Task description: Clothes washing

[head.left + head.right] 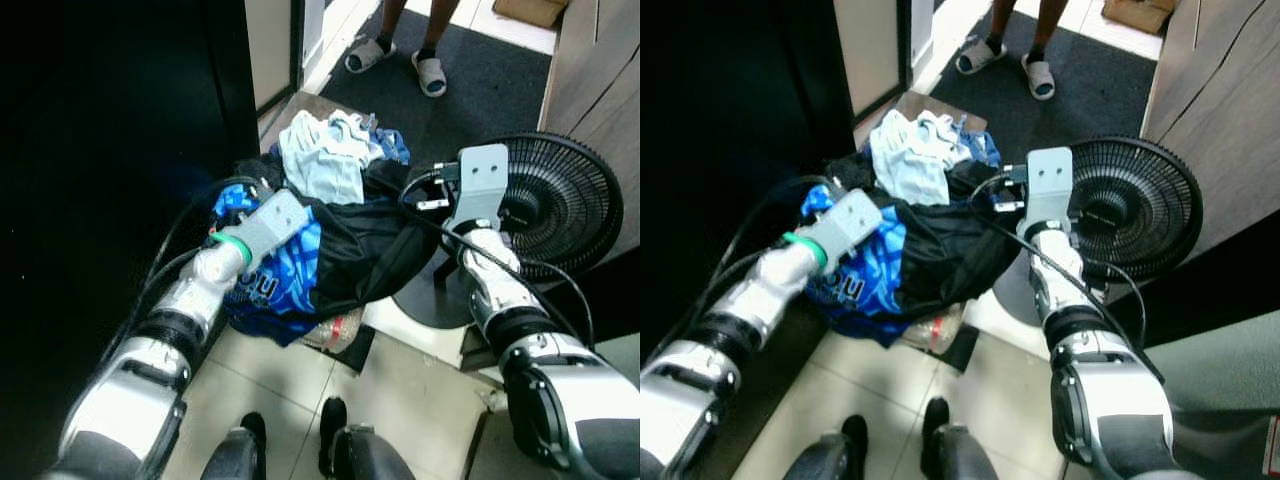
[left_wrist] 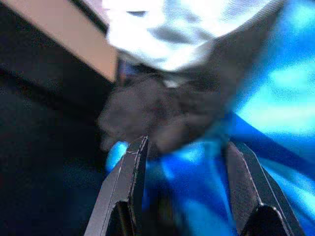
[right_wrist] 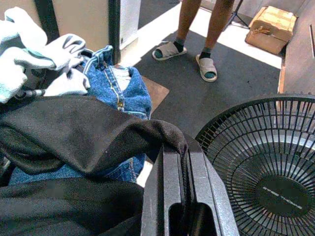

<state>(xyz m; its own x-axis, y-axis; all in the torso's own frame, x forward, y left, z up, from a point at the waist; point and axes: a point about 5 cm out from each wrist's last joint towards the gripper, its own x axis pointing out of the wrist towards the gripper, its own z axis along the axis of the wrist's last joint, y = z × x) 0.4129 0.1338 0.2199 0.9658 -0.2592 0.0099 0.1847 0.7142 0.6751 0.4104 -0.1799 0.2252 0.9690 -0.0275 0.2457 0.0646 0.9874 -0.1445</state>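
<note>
The right gripper (image 3: 183, 162) is pinching a fold of the black garment (image 1: 370, 245) atop the clothes pile (image 1: 320, 215), beside the fan (image 1: 560, 200); the left gripper (image 2: 189, 167) is lying spread apart against the blue shirt (image 1: 285, 275) on the pile's left; a person's feet (image 3: 189, 56) are standing beyond.

The right gripper (image 3: 183, 169) pinches a fold of black garment (image 3: 83, 135) between closed fingers. Jeans (image 3: 115, 86) and pale clothes (image 3: 29, 49) lie behind; a black fan (image 3: 266, 162) stands beside.
</note>
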